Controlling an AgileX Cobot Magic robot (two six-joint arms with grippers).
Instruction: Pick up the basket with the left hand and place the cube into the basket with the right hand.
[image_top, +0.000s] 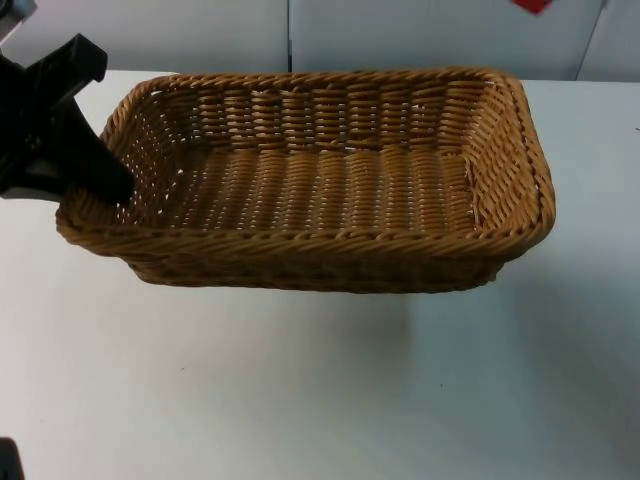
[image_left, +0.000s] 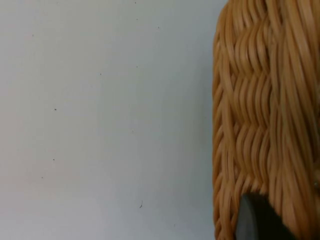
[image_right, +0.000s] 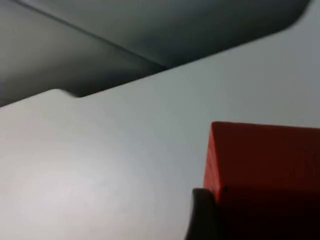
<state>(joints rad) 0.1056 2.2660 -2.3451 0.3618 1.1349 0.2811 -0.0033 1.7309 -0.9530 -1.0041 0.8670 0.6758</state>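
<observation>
The woven wicker basket (image_top: 330, 180) hangs above the white table with nothing inside it, and its shadow lies on the table below. My left gripper (image_top: 108, 188) is shut on the rim of the basket's left short wall. In the left wrist view the basket's outer wall (image_left: 265, 115) stands close, with a black fingertip (image_left: 255, 220) against it. A red cube (image_right: 265, 160) sits right at my right gripper (image_right: 260, 225), pressed against its black fingertip (image_right: 202, 215). A corner of the red cube (image_top: 533, 4) peeks in at the top edge of the top view, over the partition.
The white table (image_top: 300, 390) spreads in front of and beneath the basket. The grey partition wall (image_top: 400, 30) runs behind it.
</observation>
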